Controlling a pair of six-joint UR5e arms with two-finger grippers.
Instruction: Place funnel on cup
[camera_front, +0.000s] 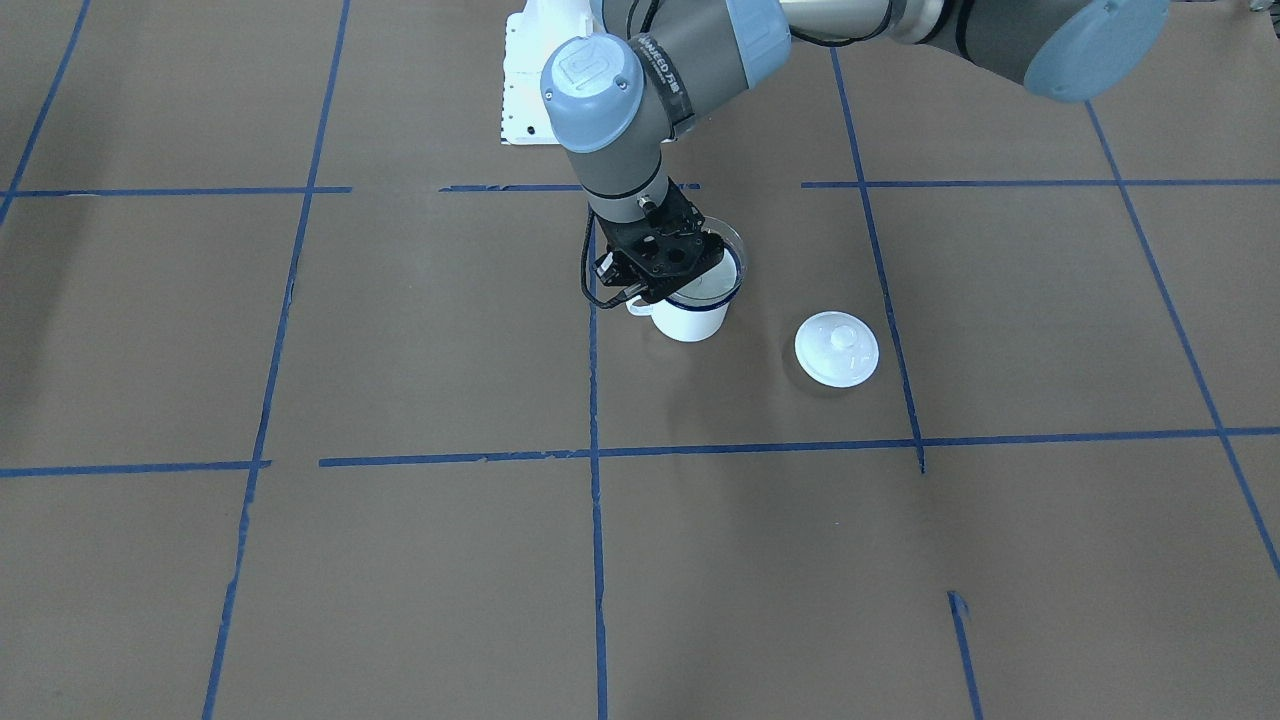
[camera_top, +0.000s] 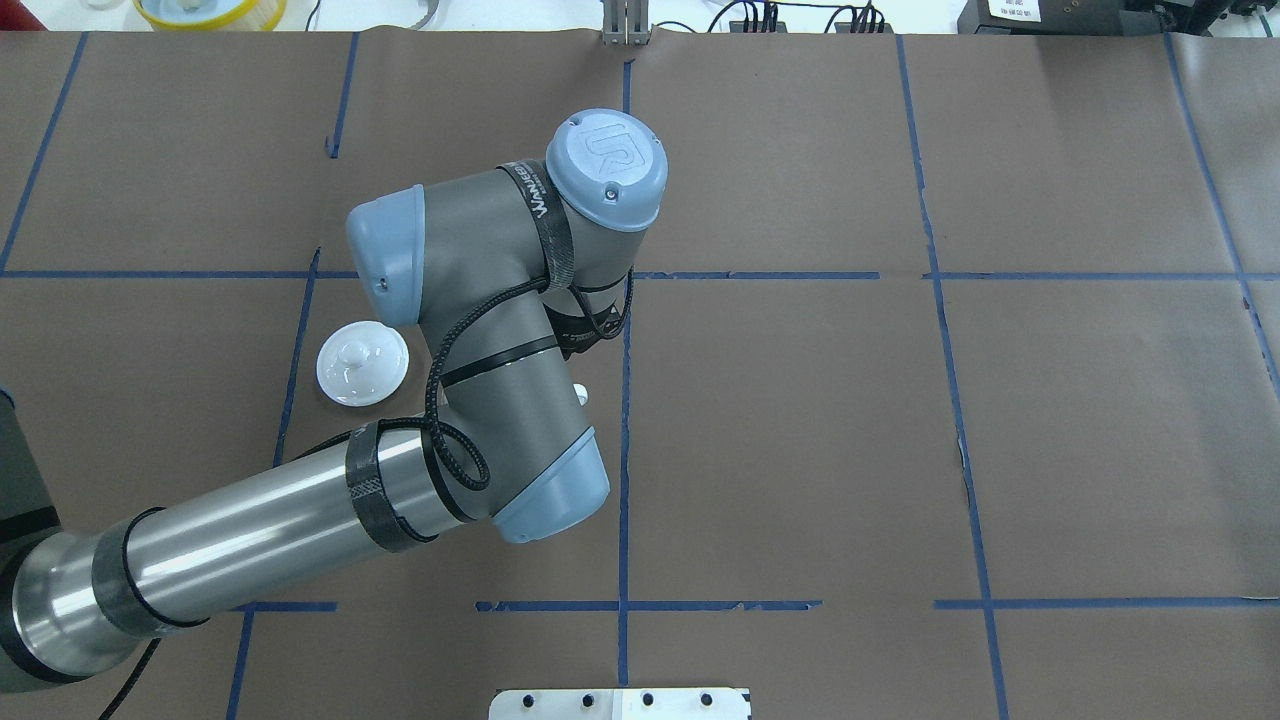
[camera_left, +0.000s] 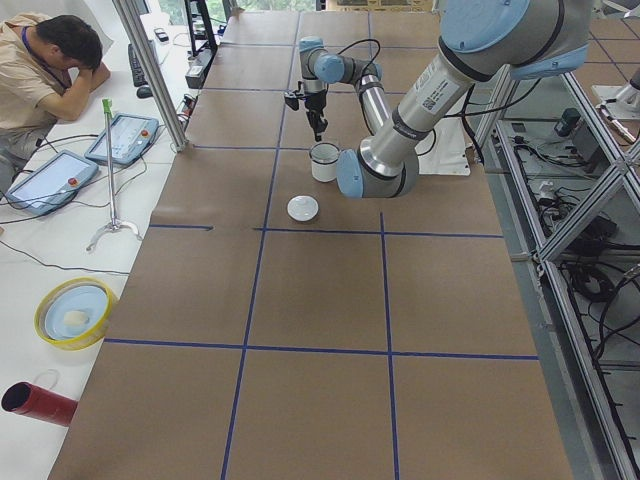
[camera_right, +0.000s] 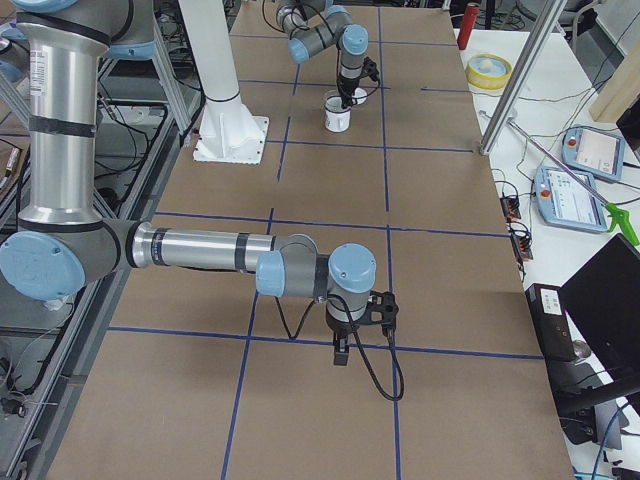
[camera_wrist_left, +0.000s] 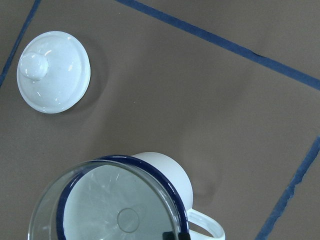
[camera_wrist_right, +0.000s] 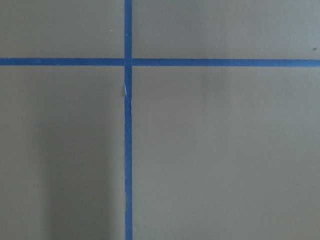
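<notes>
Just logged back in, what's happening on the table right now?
The left gripper holds the clear funnel by its rim right over the cup. The cone is slightly off-centre from the blue rim, and I can't tell whether it rests on the rim yet. The white lid lies on the table beside the cup. The right gripper hangs over the table far from them.

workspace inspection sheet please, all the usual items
surface: brown paper table with blue tape grid
job's things: clear funnel over the cup mouth, seating unclear
clutter: white lid beside the cup, apart
end effectors: left end effector grips the funnel's rim; right end effector over the table, open
cables: black cable looped along left arm
surroundings: operator at side bench, teach pendants
</notes>
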